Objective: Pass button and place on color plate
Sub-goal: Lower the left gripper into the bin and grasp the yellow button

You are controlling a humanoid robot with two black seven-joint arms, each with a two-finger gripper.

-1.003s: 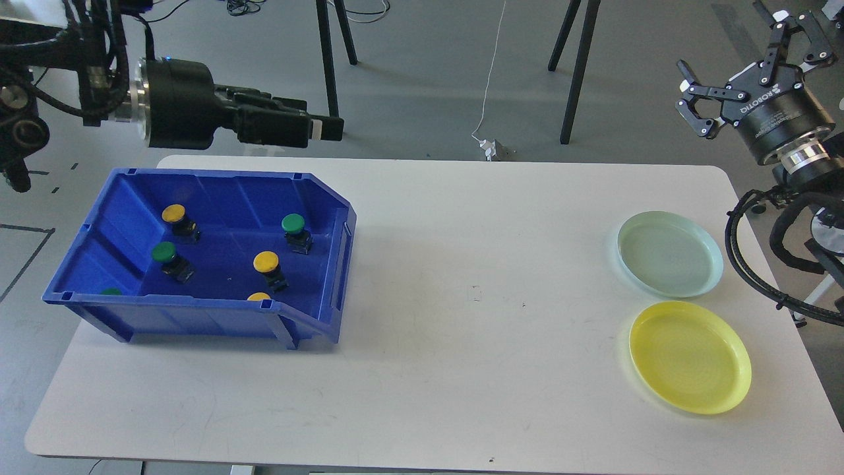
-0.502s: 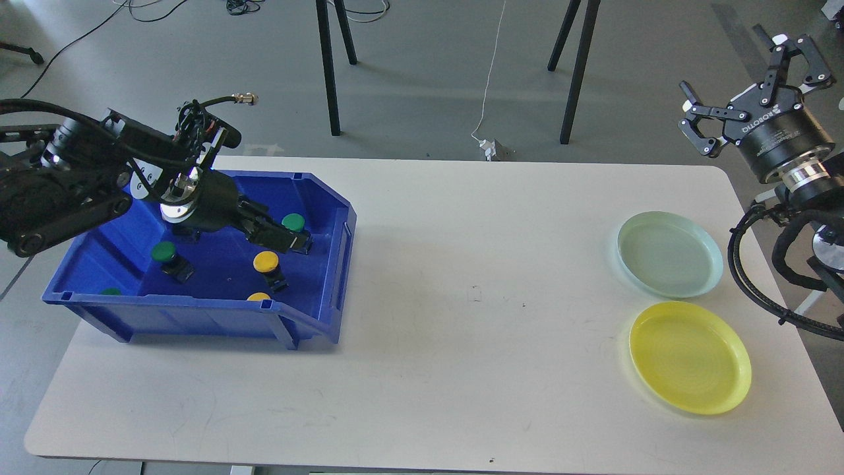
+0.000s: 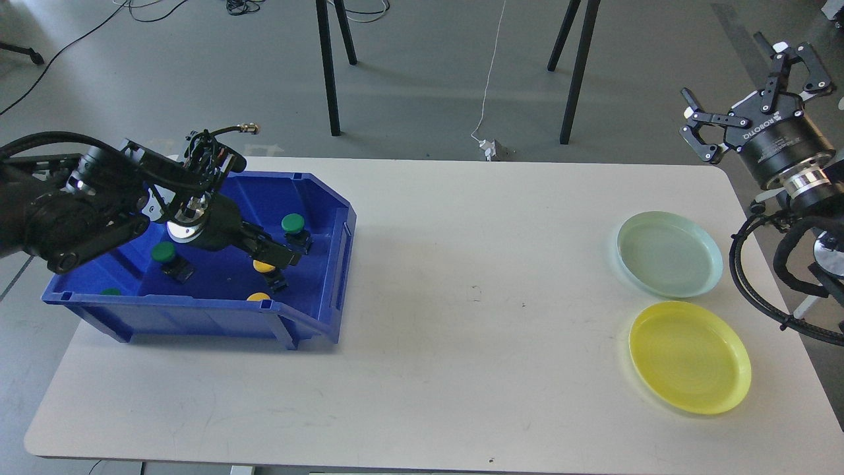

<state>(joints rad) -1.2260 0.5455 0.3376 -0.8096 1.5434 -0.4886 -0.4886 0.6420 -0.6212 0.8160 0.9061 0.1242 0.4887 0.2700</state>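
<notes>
Just upright yellow button [image 3: 264, 266] under left gripper [image 3: 282, 256]

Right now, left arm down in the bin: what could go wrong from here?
1. The left gripper sits right over a yellow button, with a green button close behind; it may knock or catch the wrong one.
2. The blue bin has tall walls, so the arm may snag the rim when lifting out.
3. The right gripper waits open far off past the green plate and yellow plate; a small button could drop during the handover.
</notes>
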